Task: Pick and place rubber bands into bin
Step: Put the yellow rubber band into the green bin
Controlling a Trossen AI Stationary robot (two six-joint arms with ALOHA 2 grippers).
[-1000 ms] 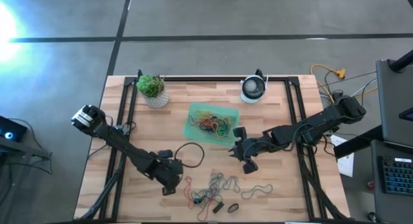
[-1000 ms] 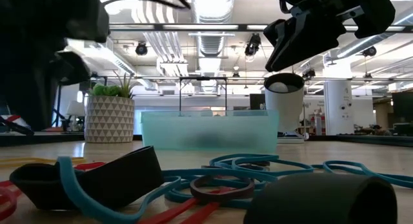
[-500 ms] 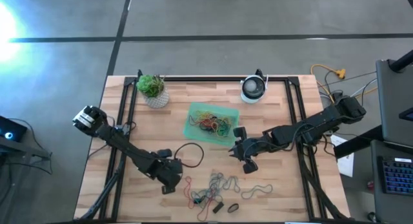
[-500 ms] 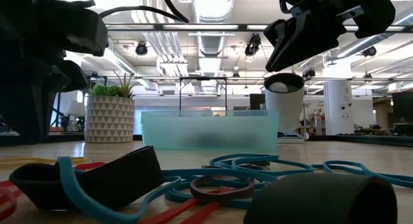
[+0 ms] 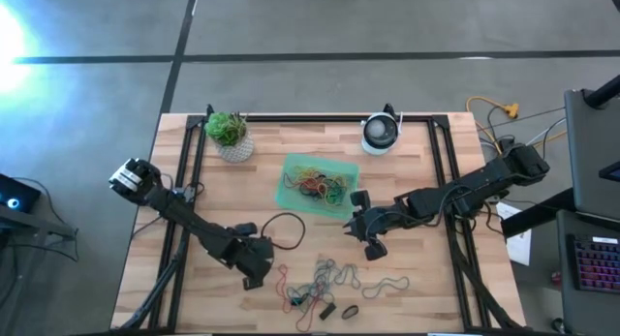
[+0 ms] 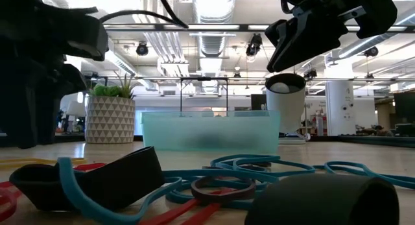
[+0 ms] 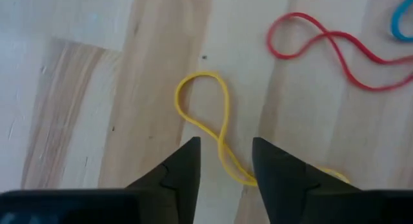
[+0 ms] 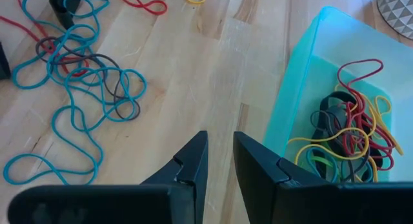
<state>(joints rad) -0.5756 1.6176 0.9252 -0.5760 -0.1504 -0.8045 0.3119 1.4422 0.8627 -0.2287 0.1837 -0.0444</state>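
Left end effector (image 7: 224, 161) low over the counter (image 5: 407, 171), parted a moment ago, now straddling a yellow rubber band (image 7: 208, 117); ready for a grasp. Right end effector (image 8: 219, 156) nearly closed, empty, beside the bin (image 5: 290, 169), partly filled.
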